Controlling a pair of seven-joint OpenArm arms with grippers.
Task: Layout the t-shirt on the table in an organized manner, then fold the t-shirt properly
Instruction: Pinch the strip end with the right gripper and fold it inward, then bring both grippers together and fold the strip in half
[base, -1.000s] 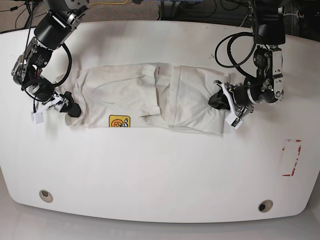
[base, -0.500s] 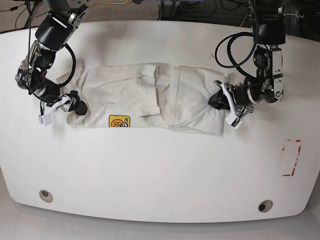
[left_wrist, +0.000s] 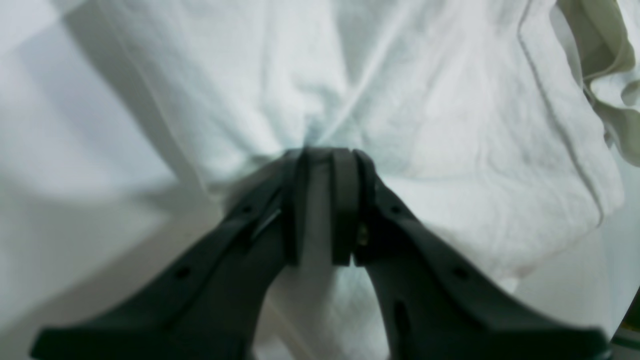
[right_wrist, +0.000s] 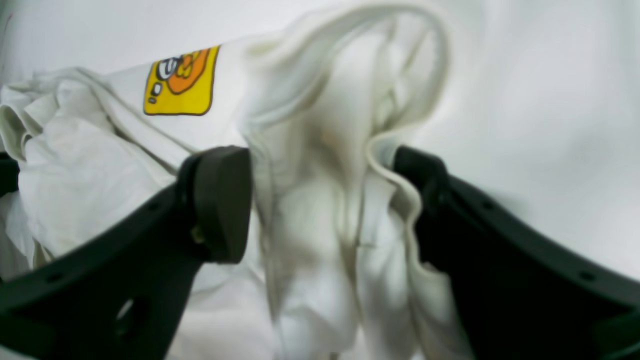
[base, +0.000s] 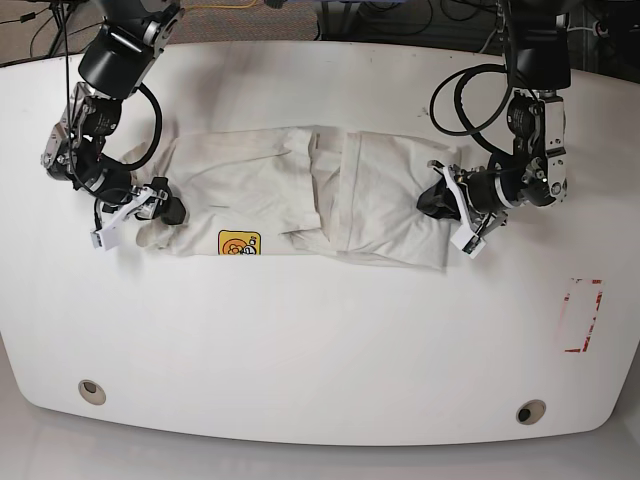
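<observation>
The shirt (base: 310, 195) lay across the table (base: 320, 340) above centre, folded into a long band running from nine to three o'clock, white and creased, with layers overlapping near its middle. A small yellow-orange square logo (base: 239, 243) showed on its lower edge. The left gripper (base: 447, 208), at three o'clock, had its jaws pinched narrow on the shirt's edge. The right gripper (base: 150, 210), at nine o'clock, stood with jaws wide, a bunched fold of shirt between them.
</observation>
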